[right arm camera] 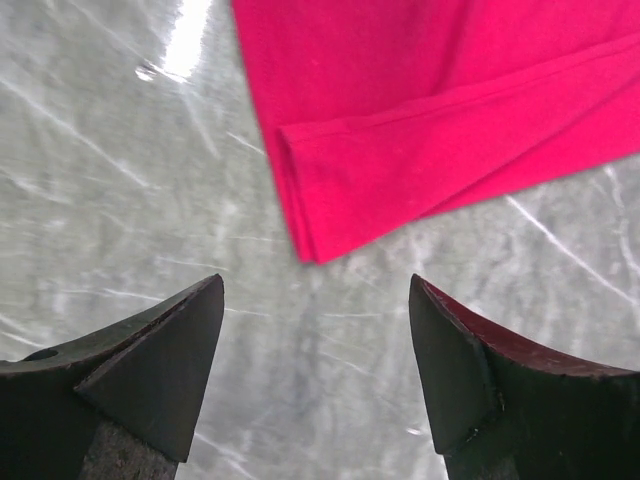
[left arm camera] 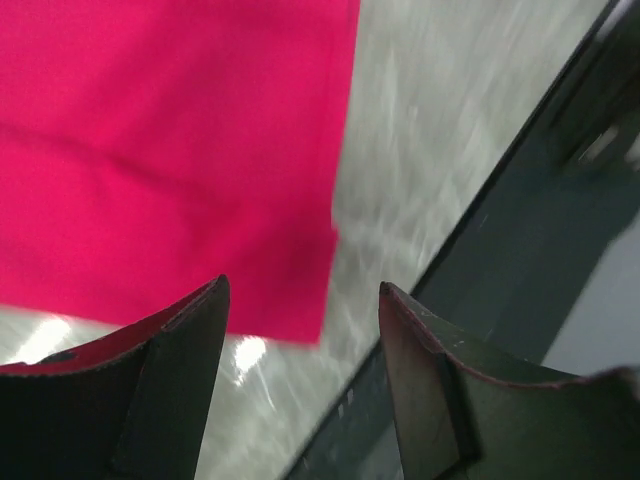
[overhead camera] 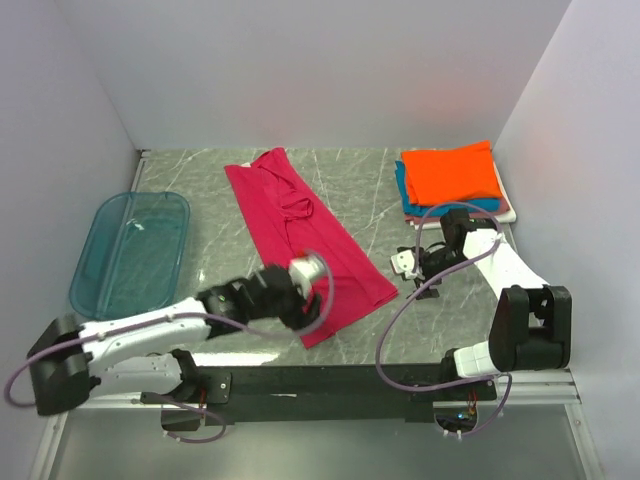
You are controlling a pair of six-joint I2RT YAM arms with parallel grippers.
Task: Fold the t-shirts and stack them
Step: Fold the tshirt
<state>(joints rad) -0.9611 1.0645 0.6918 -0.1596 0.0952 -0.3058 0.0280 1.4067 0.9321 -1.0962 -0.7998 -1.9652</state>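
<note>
Folding stands partway: the magenta-red t-shirt [overhead camera: 300, 235] lies as a long strip across the middle of the tabletop [overhead camera: 370, 190], not yet a rectangle; the folded stack [overhead camera: 455, 180] sits at the far right corner. Both the left gripper [left arm camera: 300, 290] and the right gripper [right arm camera: 315, 285] gape empty by the strip's near end.

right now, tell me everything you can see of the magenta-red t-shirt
The magenta-red t-shirt is soft plain cloth, folded lengthwise into a long strip, with the neckline showing near its far end. It lies flat on the grey marbled table, running diagonally from far-left to near-right, apart from the stack of folded t-shirts. Its right corner shows doubled layers and a hem seam. The left gripper hangs open at its near corner, gripping nothing.
</note>
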